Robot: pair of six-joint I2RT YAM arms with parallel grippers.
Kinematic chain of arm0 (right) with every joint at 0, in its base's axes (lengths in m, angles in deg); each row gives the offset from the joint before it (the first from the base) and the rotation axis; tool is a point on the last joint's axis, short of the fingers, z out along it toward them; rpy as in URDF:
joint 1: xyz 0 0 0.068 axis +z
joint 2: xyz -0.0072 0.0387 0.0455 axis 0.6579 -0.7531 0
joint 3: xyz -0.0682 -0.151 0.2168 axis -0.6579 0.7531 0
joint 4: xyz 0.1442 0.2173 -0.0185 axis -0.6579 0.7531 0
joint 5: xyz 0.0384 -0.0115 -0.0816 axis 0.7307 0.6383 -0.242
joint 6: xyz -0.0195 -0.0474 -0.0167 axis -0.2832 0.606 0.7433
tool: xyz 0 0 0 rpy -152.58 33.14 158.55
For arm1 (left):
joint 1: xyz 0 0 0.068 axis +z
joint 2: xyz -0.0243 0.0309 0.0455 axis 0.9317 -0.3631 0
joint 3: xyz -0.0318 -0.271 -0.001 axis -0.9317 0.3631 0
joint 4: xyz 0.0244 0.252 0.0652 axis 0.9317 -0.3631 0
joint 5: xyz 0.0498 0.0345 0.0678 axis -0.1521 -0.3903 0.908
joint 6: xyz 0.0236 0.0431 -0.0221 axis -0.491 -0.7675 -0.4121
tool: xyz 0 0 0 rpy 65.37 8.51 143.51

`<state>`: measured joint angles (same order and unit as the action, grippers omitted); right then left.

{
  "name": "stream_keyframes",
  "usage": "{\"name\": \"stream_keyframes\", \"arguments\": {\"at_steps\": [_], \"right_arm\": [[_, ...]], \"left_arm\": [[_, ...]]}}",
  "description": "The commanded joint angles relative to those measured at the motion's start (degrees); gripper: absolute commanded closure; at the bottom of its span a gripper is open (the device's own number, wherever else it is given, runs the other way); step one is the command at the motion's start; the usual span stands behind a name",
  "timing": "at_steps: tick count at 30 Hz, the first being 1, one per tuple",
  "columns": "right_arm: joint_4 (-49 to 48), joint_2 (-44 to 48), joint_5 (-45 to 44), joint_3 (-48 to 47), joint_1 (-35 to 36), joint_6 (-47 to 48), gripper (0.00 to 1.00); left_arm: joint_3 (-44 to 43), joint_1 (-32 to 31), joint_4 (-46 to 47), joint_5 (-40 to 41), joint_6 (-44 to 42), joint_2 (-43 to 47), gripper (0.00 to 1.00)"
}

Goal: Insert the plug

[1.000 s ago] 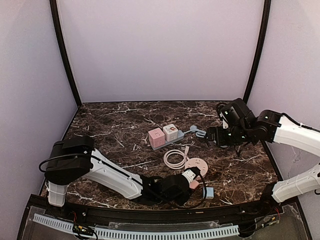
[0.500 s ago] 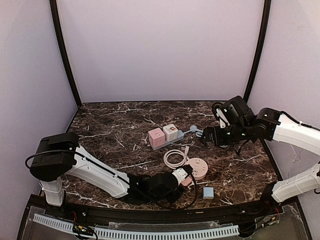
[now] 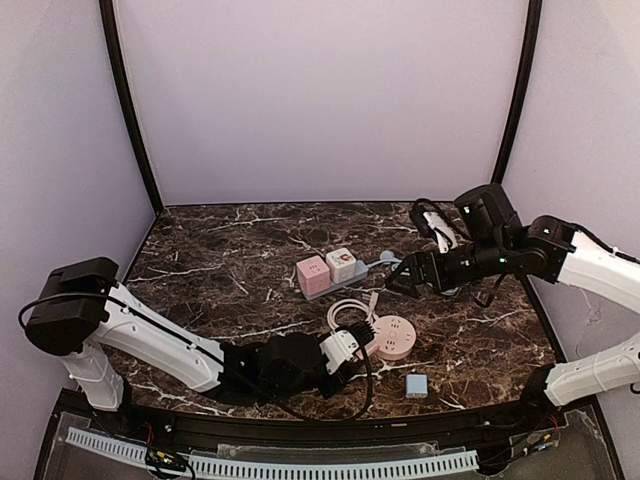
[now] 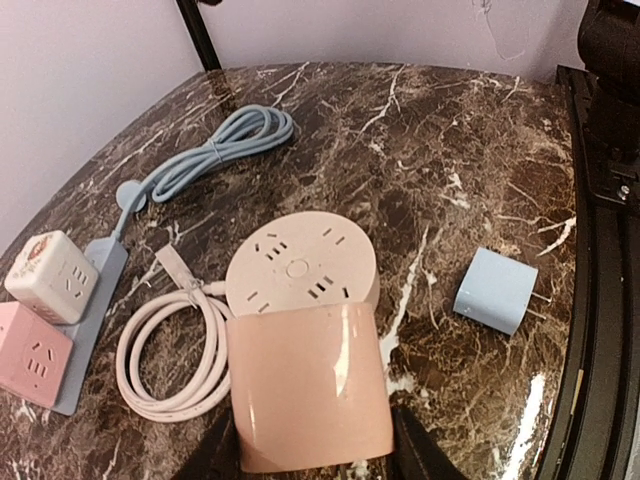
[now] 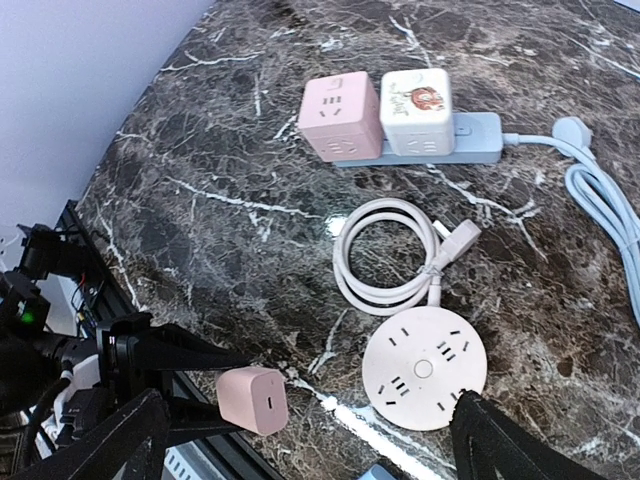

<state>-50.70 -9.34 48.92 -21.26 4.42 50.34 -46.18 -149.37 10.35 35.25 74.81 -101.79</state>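
Observation:
A pink plug (image 4: 305, 385), a smooth rounded block, sits between the fingers of my left gripper (image 4: 310, 445), which is shut on it. The plug (image 5: 252, 400) hovers low at the near table edge, just short of the round pink socket (image 4: 300, 270), and its prongs are hidden. From above, my left gripper (image 3: 342, 354) lies just left of that socket (image 3: 393, 336). My right gripper (image 3: 403, 282) hangs open and empty above the table, to the right of the power strip (image 3: 335, 272). Its wrist view looks down on the round socket (image 5: 425, 367).
The grey strip (image 5: 478, 140) carries a pink cube (image 5: 342, 115) and a white cube (image 5: 416, 98). Its blue cable (image 4: 210, 150) lies coiled behind. A white coiled cable (image 3: 350, 315) touches the round socket. A light blue adapter (image 3: 417, 385) lies near the front edge.
My left arm has lifted the pink plug off the table and moved it to the left. My right gripper has shifted left, towards the strip's cable.

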Motion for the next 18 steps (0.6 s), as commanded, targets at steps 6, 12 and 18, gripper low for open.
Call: {"name": "stream_keyframes", "arguments": {"at_steps": [6, 12, 18], "right_arm": [[-1.8, -3.4, 17.2, 1.0, -0.4, 7.3, 0.03], [-2.6, -3.6, 22.3, 1.6, -0.3, 9.4, 0.01], [-4.3, -4.4, 25.8, 1.0, -0.4, 9.4, 0.01]], "left_arm": [[2.6, 3.9, 10.7, -5.2, -11.7, 2.9, 0.64], [4.9, 7.7, 13.3, -10.6, -13.9, 4.9, 0.64], [5.0, 8.8, 16.5, -12.4, -16.6, 4.6, 0.65]]}}
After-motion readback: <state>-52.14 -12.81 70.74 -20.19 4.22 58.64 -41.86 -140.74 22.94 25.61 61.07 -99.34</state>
